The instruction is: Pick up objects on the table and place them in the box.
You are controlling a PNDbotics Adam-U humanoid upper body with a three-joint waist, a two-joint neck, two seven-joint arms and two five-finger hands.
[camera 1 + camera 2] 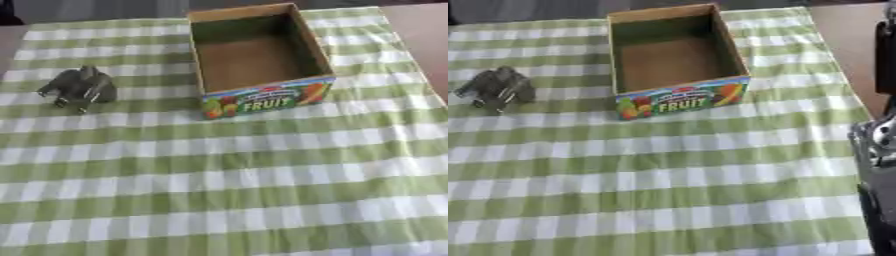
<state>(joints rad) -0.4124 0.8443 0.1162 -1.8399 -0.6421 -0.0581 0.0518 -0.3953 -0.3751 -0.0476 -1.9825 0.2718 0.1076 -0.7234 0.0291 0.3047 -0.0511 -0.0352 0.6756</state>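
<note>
A small grey toy animal, shaped like an elephant, lies on the green and white checked cloth at the left. An open cardboard box with a colourful "FRUIT" label on its near wall sits at the back centre, to the right of the toy. Only the box's bare brown floor shows inside. My left hand is not visible. Part of my right hand, black with a silver joint, runs along the right edge of the right eye view, well away from the toy and the box.
The checked cloth covers most of the table, and its near half is slightly wrinkled. Bare brown tabletop shows at the far right beyond the cloth's edge.
</note>
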